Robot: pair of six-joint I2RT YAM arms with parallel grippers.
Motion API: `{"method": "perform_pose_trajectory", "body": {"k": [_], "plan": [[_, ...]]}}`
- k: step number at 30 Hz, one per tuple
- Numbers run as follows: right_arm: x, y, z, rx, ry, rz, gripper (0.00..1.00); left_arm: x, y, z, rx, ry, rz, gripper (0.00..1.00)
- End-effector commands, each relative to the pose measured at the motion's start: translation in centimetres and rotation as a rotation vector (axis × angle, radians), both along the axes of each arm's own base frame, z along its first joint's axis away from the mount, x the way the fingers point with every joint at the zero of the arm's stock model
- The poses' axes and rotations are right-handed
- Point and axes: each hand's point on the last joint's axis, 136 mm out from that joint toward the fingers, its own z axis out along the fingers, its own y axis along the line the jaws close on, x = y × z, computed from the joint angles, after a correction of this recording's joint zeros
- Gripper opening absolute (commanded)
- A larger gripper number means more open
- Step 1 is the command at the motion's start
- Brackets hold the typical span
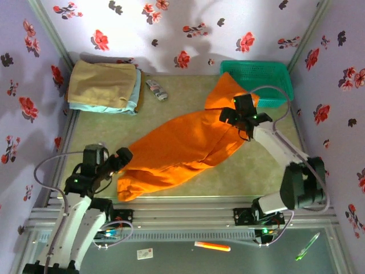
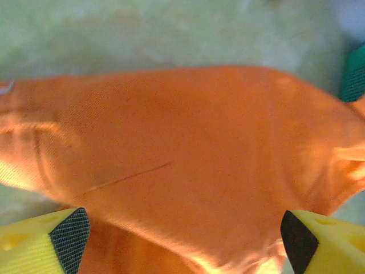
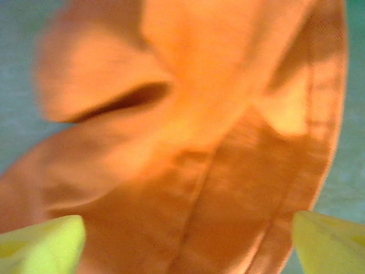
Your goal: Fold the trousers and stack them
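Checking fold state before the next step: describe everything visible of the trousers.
The trousers are bright orange, woven-looking cloth. They appear folded lengthwise into one long, wrinkled band with a seam line showing. They lie flat on the table, running diagonally from near left to far right, with the far tip at the near-left corner of the green basket. The left gripper is open over the near end and the right gripper is open over the far part. Whether either touches the cloth cannot be told.

Green basket point(image 1: 268, 74) far right, folded garments point(image 1: 105, 85) far left.
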Motion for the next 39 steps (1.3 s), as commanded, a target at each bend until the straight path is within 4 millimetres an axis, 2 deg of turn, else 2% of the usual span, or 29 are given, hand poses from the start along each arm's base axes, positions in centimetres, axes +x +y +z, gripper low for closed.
{"method": "perform_pose_trajectory", "body": {"k": [1, 5, 7, 10, 13, 14, 15, 16, 18, 19, 20, 23, 27, 28, 29, 34, 39], "plan": [[2.4, -1.6, -1.4, 0.075, -0.009, -0.065, 0.98, -1.1, 0.9, -3.2, 0.010, 0.086, 0.083, 0.96], [4.3, -3.1, -3.9, 0.065, 0.066, -0.082, 0.99, -0.8, 1.2, -6.1, 0.004, 0.115, 0.133, 0.94], [5.3, -4.0, -4.8, 0.071, 0.091, -0.088, 0.99, -0.4, 1.2, -7.5, -0.021, 0.097, 0.160, 0.90], [7.1, -4.6, -6.1, 0.142, 0.095, -0.077, 0.99, 0.3, 1.4, -8.2, -0.045, 0.052, 0.201, 0.70], [8.4, -3.6, -6.7, 0.186, 0.096, 0.000, 0.97, 0.8, 2.2, -8.0, -0.014, 0.027, 0.230, 0.40], [8.7, -3.3, -6.7, 0.205, 0.091, 0.018, 0.93, 0.9, 2.3, -7.9, -0.005, 0.021, 0.225, 0.28], [8.9, -2.9, -6.8, 0.224, 0.089, 0.034, 0.87, 0.9, 2.3, -7.9, 0.001, 0.021, 0.225, 0.20], [9.2, -2.4, -6.7, 0.248, 0.078, 0.056, 0.76, 1.0, 2.4, -7.8, 0.007, 0.018, 0.222, 0.14], [9.6, -2.0, -6.4, 0.269, 0.067, 0.075, 0.48, 1.1, 2.6, -7.8, 0.018, 0.021, 0.222, 0.01], [9.7, -1.8, -6.1, 0.276, 0.058, 0.082, 0.33, 1.1, 2.7, -7.7, 0.023, 0.023, 0.220, 0.00], [9.8, -1.8, -5.9, 0.278, 0.055, 0.078, 0.23, 1.2, 2.7, -7.6, 0.029, 0.021, 0.216, 0.00], [9.6, -1.7, -4.1, 0.277, 0.017, 0.088, 0.00, 1.6, 2.8, -6.8, 0.042, 0.008, 0.202, 0.00], [9.1, -1.9, -0.6, 0.249, -0.054, 0.083, 0.00, 2.1, 2.6, -5.5, 0.055, -0.014, 0.180, 0.00], [8.9, -1.7, 0.8, 0.246, -0.082, 0.092, 0.00, 2.2, 2.7, -5.4, 0.059, -0.014, 0.178, 0.00], [8.8, -1.5, 2.3, 0.237, -0.113, 0.096, 0.00, 2.7, 2.6, -4.2, 0.054, -0.043, 0.173, 0.00], [8.2, -0.5, 9.9, 0.166, -0.259, 0.118, 0.00, 3.9, 2.4, -1.6, 0.065, -0.091, 0.154, 0.00], [8.1, -0.3, 17.1, 0.109, -0.400, 0.119, 0.00, 5.1, 2.0, 1.2, 0.069, -0.141, 0.122, 0.00]]}}
